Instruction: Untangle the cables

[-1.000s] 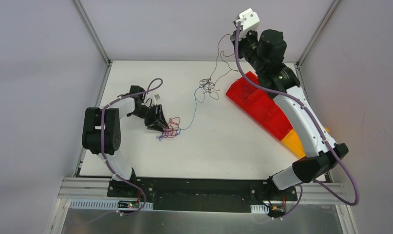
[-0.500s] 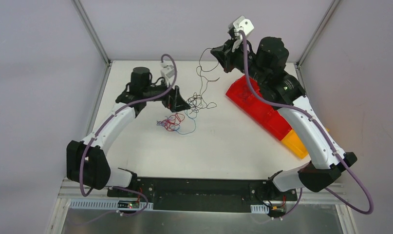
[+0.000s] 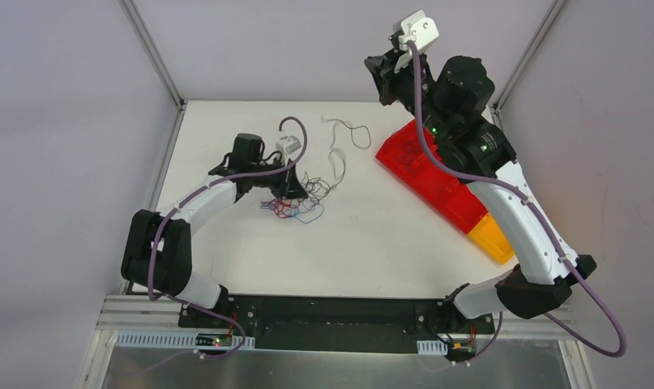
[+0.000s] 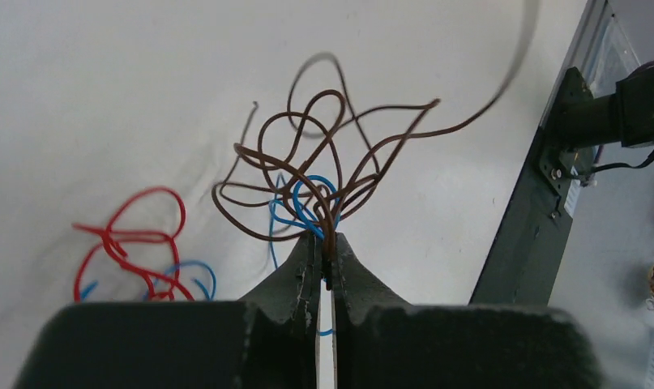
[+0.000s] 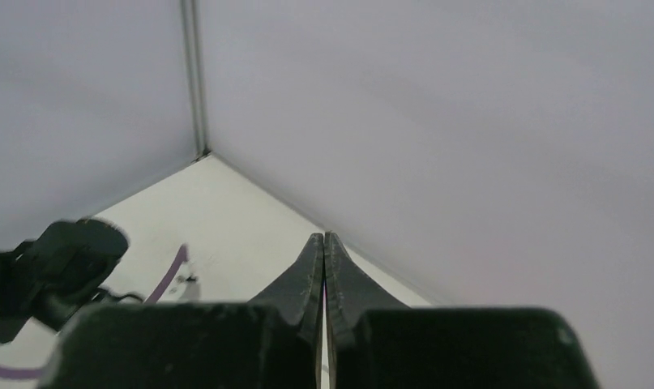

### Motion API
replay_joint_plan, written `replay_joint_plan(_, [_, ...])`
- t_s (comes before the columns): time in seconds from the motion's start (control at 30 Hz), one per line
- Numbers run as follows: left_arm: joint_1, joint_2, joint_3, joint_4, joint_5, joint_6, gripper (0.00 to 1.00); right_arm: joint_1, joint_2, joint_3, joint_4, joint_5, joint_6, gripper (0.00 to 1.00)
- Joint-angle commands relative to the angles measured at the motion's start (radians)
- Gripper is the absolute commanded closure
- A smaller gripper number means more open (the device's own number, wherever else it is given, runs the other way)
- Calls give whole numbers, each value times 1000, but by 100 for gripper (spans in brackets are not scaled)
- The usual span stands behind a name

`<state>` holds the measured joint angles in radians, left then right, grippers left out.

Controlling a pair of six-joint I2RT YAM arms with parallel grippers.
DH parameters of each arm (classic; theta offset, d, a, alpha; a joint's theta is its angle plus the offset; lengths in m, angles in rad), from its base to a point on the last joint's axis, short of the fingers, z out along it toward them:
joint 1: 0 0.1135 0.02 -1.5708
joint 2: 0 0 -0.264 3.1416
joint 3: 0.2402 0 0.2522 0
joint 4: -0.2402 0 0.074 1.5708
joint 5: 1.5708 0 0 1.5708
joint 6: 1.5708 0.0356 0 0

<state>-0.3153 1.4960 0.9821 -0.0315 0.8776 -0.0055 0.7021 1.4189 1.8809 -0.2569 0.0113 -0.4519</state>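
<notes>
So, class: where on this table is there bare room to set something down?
Bare: the broad stretch of table between the cables and the red tray, down to the near edge; also the far-left corner. Crowded: around the left gripper, shut on the cables, and the loose strand near the tray.

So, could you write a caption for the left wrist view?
Left gripper pinching looped brown wires and a blue wire; a red wire lies loose on the table.

Matt white table [image 3: 372,235], glossy translucent red plastic tray [image 3: 429,174], smooth plastic-coated cables [image 3: 292,206], matt black plastic fingers [image 4: 295,284], metal frame post [image 3: 153,53]
</notes>
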Motion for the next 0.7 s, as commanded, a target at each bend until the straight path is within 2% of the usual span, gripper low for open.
replay_joint_plan(0.0, [41,-46,-120,-129,-7,77,100,-28,-6,78,168,136,-104,100])
replay_joint_plan(0.17, [127,-55,-156,-223,-15,112,100,-105,6,111,164,135,-106,100])
replay_joint_plan(0.27, [149,-67,-137,-258,-11,135,100,-174,9,151,-62,-76,-22,100])
replay_joint_plan(0.33, [150,-71,-118,-281,-6,152,100,-197,6,117,-253,-234,47,87])
replay_joint_plan(0.37, [149,-68,-111,-290,-11,154,100,-201,3,72,-337,-309,65,68])
replay_joint_plan(0.43, [150,-55,-91,-321,-27,165,100,-200,-6,-65,-465,-433,39,38])
replay_joint_plan(0.47, [150,-45,-83,-336,-35,167,100,-200,-9,-148,-473,-455,43,24])
replay_joint_plan(0.53, [150,-32,-66,-361,-40,170,100,-199,5,-269,-467,-479,43,10])
replay_joint_plan(0.57, [150,-26,-62,-368,-40,168,100,-199,22,-310,-458,-482,46,6])
replay_joint_plan(0.67, [150,-15,-51,-370,-32,155,100,-200,119,-353,-425,-504,93,3])
